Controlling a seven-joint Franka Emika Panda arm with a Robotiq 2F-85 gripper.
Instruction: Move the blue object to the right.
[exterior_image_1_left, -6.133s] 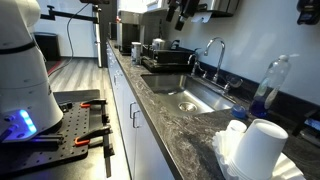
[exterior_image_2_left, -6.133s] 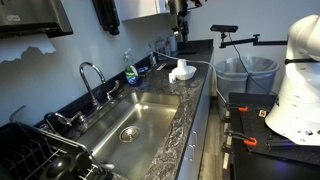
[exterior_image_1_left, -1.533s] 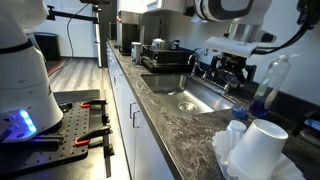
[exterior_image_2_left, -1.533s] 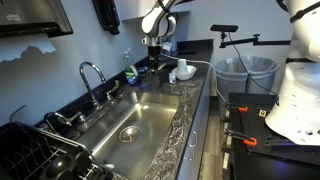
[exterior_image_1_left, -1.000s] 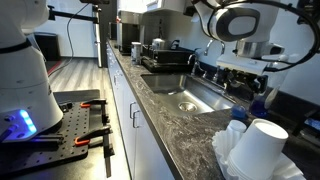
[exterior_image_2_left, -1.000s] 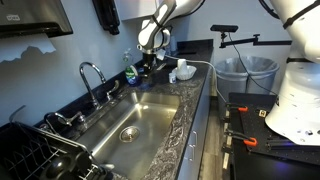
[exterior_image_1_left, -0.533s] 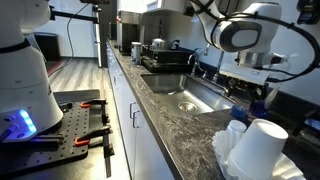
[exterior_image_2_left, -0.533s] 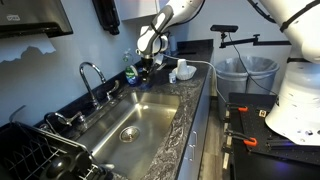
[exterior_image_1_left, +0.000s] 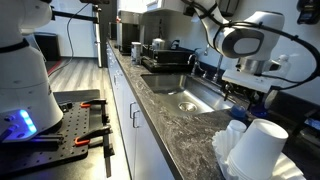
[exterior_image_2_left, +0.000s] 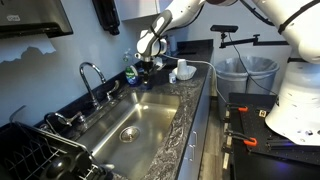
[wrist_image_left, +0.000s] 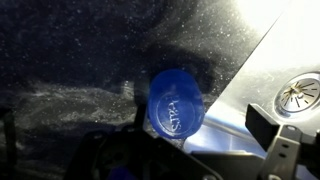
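The blue object is an oval bar of soap, seen from above in the wrist view. It lies on the dark counter at the corner of the steel sink (wrist_image_left: 262, 70). My gripper (wrist_image_left: 150, 140) is open, just above the soap, with one finger to its right and the dark body below it. In both exterior views the gripper (exterior_image_1_left: 248, 95) (exterior_image_2_left: 146, 67) hangs low by the soap (exterior_image_1_left: 263, 101) (exterior_image_2_left: 129, 71) behind the sink, and it partly hides the soap.
The faucet (exterior_image_2_left: 91, 76) stands at the back of the sink basin (exterior_image_2_left: 130, 125). White cups (exterior_image_1_left: 258, 148) (exterior_image_2_left: 182, 71) sit on the counter beside the soap. A dish rack (exterior_image_2_left: 40, 160) is at the sink's far end, with pots (exterior_image_1_left: 157, 48) beyond it and a bin (exterior_image_2_left: 245, 75) off the counter's end.
The arm has swung in from above and come down over the soap behind the sink. The soap has not moved.
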